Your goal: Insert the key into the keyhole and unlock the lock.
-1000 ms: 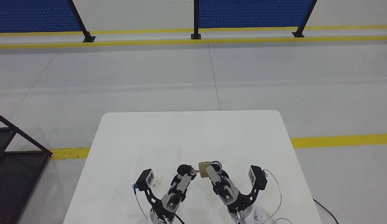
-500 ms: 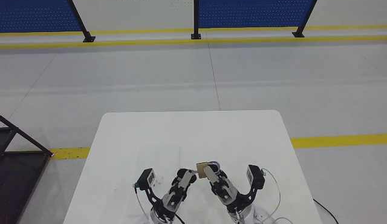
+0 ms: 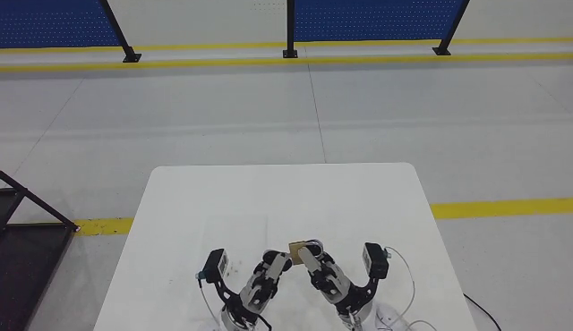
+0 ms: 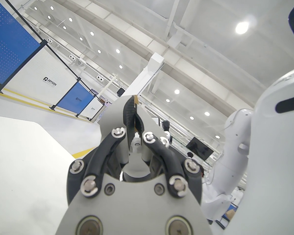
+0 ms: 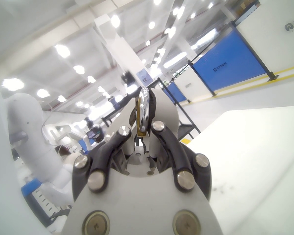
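1. The left gripper (image 4: pixel 134 103) is clenched on the key (image 4: pixel 136 97). Only a small brass-coloured tip of it pokes out past the fingertips.
2. The right gripper (image 5: pixel 144 99) grasps the brass padlock (image 5: pixel 143 113) edge-on. The chrome shackle faces the wrist camera and sits between the fingers.
3. In the top view, both grippers are held above the near part of the white table (image 3: pixel 269 197), with their tips angled toward each other.
4. The padlock is off the table in the right gripper, just beside the left gripper's tip. I cannot tell whether the key touches the keyhole.
5. Over the past second the right arm has shifted slightly toward the robot's left. That carried the padlock a little closer to the left gripper.
6. The left gripper has barely moved, but it has just closed; the right grip looks unchanged.
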Motion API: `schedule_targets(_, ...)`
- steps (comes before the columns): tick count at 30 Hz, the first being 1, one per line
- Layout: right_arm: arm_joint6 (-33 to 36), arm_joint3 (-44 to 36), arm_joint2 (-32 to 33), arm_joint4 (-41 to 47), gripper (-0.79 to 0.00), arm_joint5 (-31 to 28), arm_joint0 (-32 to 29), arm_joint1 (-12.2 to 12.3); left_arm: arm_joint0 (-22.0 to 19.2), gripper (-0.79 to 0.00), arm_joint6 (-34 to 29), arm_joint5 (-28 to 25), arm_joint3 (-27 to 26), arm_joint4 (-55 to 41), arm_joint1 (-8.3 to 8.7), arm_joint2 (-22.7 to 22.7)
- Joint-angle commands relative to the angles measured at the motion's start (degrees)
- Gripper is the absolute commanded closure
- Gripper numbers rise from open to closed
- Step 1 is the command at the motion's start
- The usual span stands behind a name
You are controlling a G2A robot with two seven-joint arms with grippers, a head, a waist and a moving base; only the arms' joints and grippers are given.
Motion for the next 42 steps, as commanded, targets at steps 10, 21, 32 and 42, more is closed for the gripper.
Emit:
schedule_targets(10,5.1,-1.3,1.7,3.6,0.0,-0.4,-1.4,0.8,-0.1,0.0,12.8,6.3,1.1,18.0,-0.4,-0.8)
schedule_targets(21,10.6,-3.0,3.2,7.8,0.0,-0.3,-2.3,1.7,-1.3,0.0,21.3,13.6,3.2,29.6,-0.13,-0.1)
schedule_targets(32,14.3,-4.1,3.8,9.6,0.0,0.4,-2.7,2.2,-2.7,0.0,28.1,26.4,4.7,40.9,0.34,0.5)
schedule_targets(42,15.5,-4.6,4.0,10.8,0.0,0.8,-3.0,2.5,-4.2,0.0,32.5,40.4,6.3,48.9,0.58,1.1)
